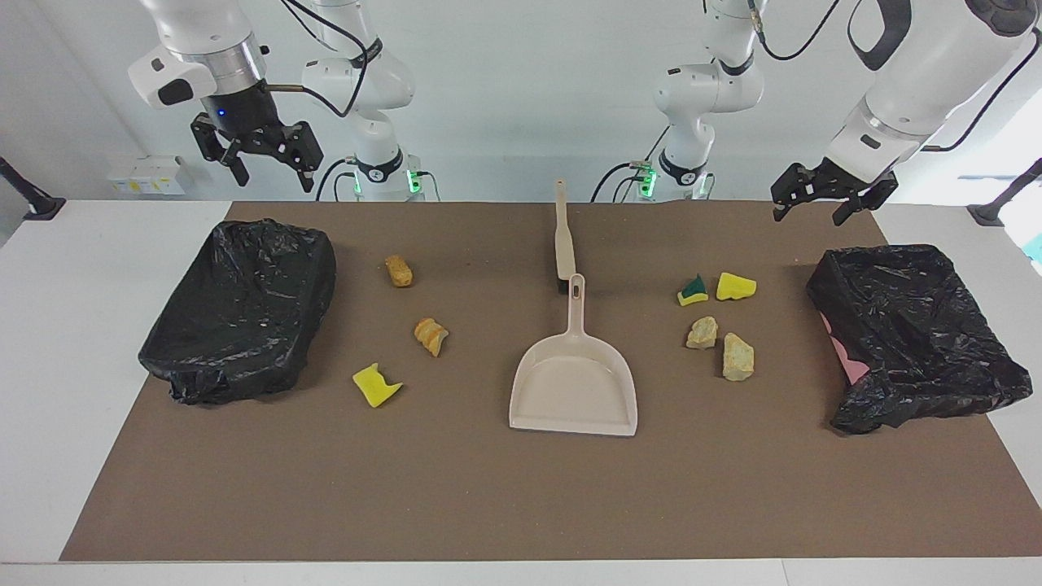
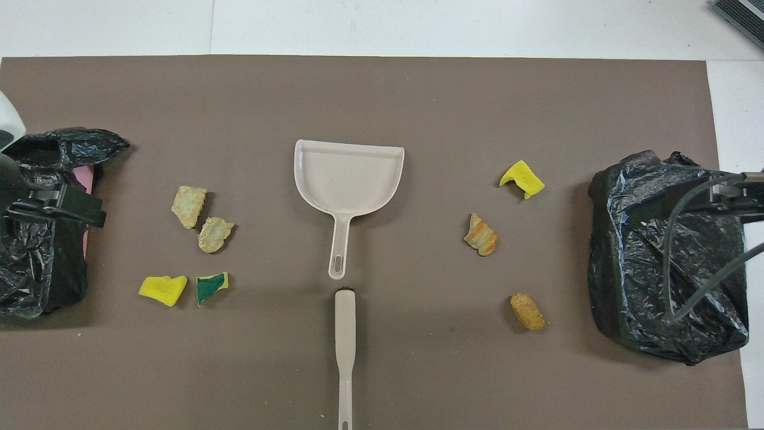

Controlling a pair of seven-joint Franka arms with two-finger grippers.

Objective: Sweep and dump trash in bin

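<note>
On the brown mat covering the table [image 1: 98, 342], the trash lies in two loose groups on either side of the beige dustpan [image 1: 574, 391]. Toward the left arm's end sit four scraps: a green-backed sponge chunk [image 1: 693, 290] just beside a yellow sponge chunk [image 1: 736, 286], and farther from the robots two pale stone-like lumps [image 1: 702, 332] [image 1: 738, 356] side by side. Toward the right arm's end lie three: an orange-brown lump [image 1: 399, 271] nearest the robots, a second bread-like lump [image 1: 431, 335] farther out, and a yellow sponge piece [image 1: 375, 385] farthest of them. The brush [image 1: 563, 244] lies in line with the dustpan handle, nearer the robots, its head almost touching the handle's end. A bin lined with black plastic [image 1: 240, 309] stands at the right arm's end, another black-lined bin [image 1: 916, 334] at the left arm's end. The left pincer [image 1: 822, 203] hangs open in the air over the mat's edge near its bin; the right pincer [image 1: 273, 167] hangs open above its own bin, holding nothing
</note>
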